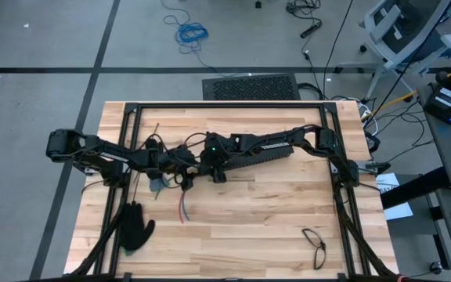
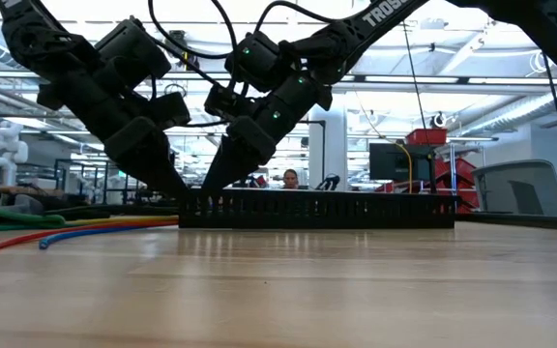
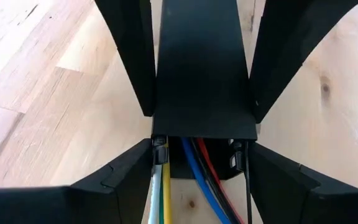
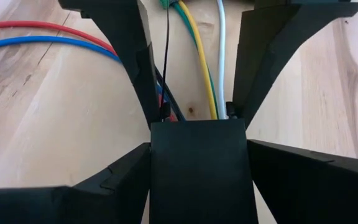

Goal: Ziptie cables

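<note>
The cables (image 4: 199, 56) are yellow, white, green, red and blue wires. They lie on the wooden table and run in under the left end of a long black slotted bar (image 1: 265, 149). A thin dark ziptie (image 4: 166, 62) lies along them. My right gripper (image 4: 197, 144) straddles the bar's left end. My left gripper (image 3: 201, 152) faces it, open, with one finger on each side of the cables (image 3: 185, 180) just where they leave the bar (image 3: 197, 74). In the low view both grippers come down onto the bar's left end (image 2: 196, 198). My right gripper has the black bar's left end (image 4: 201, 162) between its two fingers, one finger on each long side wall. It comes from above and from the table's right, and the fingers lie across the bar. The bar rests flat on the table over the cables. My left gripper: its fingertips (image 3: 143, 155) stand at the corners of the bar's end, and I cannot tell whether they touch it.
A black glove (image 1: 135, 227) lies near the table's near left corner. A pair of glasses (image 1: 315, 247) lies near the near right corner. Black frame rails (image 1: 225, 106) run along the table's edges. The red and blue cable ends (image 1: 183, 205) trail toward the near side.
</note>
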Available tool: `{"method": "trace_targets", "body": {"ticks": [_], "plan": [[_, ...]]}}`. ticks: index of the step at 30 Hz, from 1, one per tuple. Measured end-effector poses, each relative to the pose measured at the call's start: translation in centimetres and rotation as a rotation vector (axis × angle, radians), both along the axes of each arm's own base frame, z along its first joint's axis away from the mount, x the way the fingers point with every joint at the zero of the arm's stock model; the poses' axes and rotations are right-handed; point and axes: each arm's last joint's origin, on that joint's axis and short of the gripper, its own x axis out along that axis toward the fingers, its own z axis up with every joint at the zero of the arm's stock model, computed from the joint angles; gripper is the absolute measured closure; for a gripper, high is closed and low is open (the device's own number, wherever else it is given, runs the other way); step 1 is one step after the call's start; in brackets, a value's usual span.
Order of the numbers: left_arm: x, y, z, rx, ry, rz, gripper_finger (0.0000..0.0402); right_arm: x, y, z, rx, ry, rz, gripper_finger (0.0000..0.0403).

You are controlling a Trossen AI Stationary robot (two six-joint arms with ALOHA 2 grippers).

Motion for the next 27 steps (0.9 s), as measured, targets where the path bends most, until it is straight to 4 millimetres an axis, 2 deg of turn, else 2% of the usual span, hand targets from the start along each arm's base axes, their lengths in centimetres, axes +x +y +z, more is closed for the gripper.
{"method": "trace_targets", "body": {"ticks": [4,8,17,21,23,27], "plan": [[0.1,-0.1,0.1,-0.001,-0.01,-0.053,0.0161,0.0,0.1,-0.1,0.01,0.005,0.007,0.016],[0.1,-0.3,0.1,-0.046,-0.013,-0.124,0.0141,0.2,0.3,-0.6,0.024,0.004,0.017,0.016],[0.4,-0.4,0.4,-0.072,-0.039,-0.144,0.0056,0.3,0.3,-0.7,0.017,0.007,0.003,0.016],[0.6,-0.4,0.6,-0.159,-0.053,-0.078,0.0023,0.2,0.2,-0.8,0.016,0.012,0.0,0.016],[0.6,-0.4,0.7,-0.18,-0.033,-0.07,0.0015,0.1,0.2,-0.9,0.018,0.016,-0.001,0.016],[-0.4,-0.9,1.0,-0.101,0.036,-0.166,0.0013,0.1,0.3,-0.9,0.022,0.026,0.002,0.016]]}}
